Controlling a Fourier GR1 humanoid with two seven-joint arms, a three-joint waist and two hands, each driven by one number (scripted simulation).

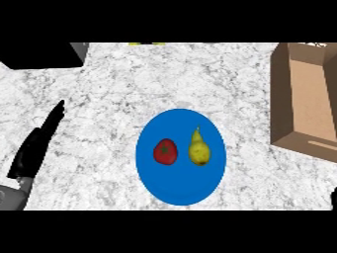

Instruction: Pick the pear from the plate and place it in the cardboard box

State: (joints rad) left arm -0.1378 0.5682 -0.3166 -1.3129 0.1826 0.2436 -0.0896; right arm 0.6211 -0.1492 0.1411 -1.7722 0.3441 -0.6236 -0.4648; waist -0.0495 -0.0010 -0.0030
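So the left hand (26,157) is well off to the left of the plate (182,190), coming up from the bottom edge on its grey forearm. It's stretched out flat and long, fingers straight and pointing away from the robot with a slight lean toward the plate, and it has hold of nothing. The right hand (336,198) is just a black sliver at the bottom edge, down to the right of the plate, and honestly I can't tell whether it's open or closed. The plate is blue and sits on the marble counter (112,89) with two things on it, side by side but not touching: a small red fruit (166,151) on the left half and the pear (198,149) just right of it, near the plate's middle. To the upper right of the plate, well apart from it, is the cardboard box (311,94) - top open, its brown inside floor showing, with a slot handle in the end wall nearest the robot. The pear's long axis runs straight away from the robot - fat end toward the robot, stem pointing to the far side of the plate. A black block (39,54) sits far up and left of the plate.
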